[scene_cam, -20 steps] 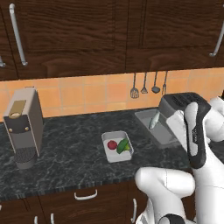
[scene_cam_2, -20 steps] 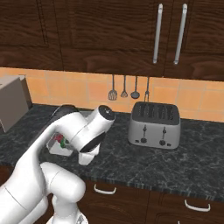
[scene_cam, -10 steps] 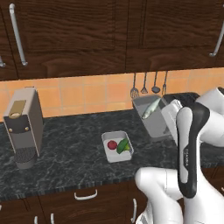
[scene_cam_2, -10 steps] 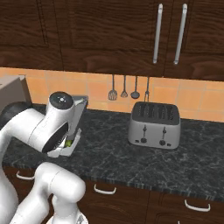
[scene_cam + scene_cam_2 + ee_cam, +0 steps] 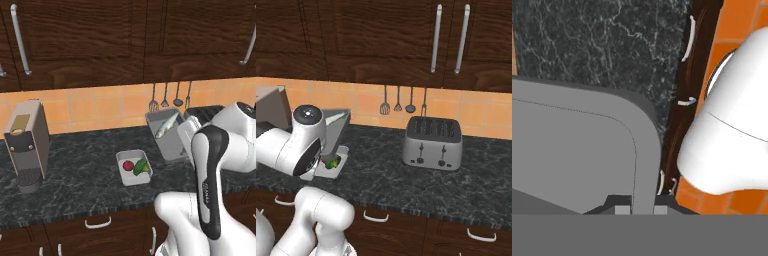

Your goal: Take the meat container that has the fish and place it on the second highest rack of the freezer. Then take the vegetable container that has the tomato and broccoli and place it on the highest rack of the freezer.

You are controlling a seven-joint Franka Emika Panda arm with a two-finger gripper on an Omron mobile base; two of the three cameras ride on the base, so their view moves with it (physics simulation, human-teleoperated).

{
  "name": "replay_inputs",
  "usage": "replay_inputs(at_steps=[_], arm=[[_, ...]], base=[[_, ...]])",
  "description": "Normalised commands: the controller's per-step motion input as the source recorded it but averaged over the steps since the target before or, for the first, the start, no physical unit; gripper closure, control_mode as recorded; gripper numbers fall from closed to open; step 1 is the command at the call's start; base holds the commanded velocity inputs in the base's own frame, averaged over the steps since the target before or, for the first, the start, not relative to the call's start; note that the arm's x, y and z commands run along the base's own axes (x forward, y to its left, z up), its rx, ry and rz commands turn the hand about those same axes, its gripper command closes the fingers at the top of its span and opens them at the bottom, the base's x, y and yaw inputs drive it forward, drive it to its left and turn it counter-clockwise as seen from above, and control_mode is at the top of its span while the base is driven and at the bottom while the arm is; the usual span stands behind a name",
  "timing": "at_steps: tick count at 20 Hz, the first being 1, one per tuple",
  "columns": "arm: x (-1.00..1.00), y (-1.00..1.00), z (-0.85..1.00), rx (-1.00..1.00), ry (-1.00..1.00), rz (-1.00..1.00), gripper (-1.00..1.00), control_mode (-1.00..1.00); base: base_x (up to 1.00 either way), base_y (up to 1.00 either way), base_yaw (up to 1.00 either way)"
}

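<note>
Above the counter (image 5: 80, 185), jaws clamped on fish container's (image 5: 167, 136) rim.

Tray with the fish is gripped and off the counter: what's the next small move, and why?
Probably swing the fish tray away toward the freezer: the gripper is shut on its rim, it hangs tilted above the counter, and the vegetable tray waits.
</note>
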Motion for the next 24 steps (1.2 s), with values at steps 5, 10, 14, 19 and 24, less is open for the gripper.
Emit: replay_inputs(at_steps=[5, 10, 14, 19, 24], arm=[[-0.34, 0.41, 0.0, -0.07, -0.06, -0.11, 1.0, -1.0], [0.0, 0.0, 0.0, 0.0, 0.0, 0.0, 1.0, 1.0], [0.0, 0.0, 0.0, 0.0, 0.0, 0.0, 1.0, 1.0], [0.0, 0.0, 0.0, 0.0, 0.0, 0.0, 1.0, 1.0], [0.0, 0.0, 0.0, 0.0, 0.0, 0.0, 1.0, 1.0]], base=[[0.0, 0.0, 0.0], [-0.51, 0.07, -0.39], [-0.58, 0.37, -0.68], [-0.46, 0.27, -0.78], [-0.41, 0.09, -0.92]])
